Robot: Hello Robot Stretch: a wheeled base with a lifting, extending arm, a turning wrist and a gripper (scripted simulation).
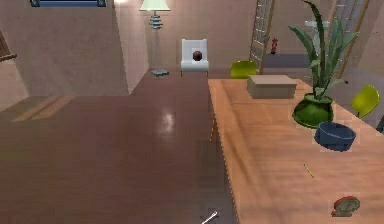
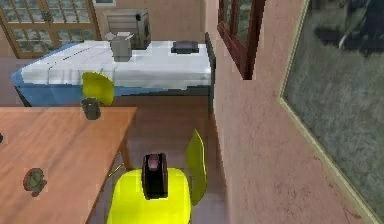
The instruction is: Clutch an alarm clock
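Little seems done; a small round reddish-grey thing [image 1: 345,205], likely the alarm clock, lies on the long wooden table [image 1: 270,150] near its edge; approach and grasp are left; the state of the gripper's fingers I cannot tell.

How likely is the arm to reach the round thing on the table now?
Probably not yet: the round thing lies far to the arm side view's left on the table, and a yellow chair bearing a dark object stands nearer the middle, likely in the way.
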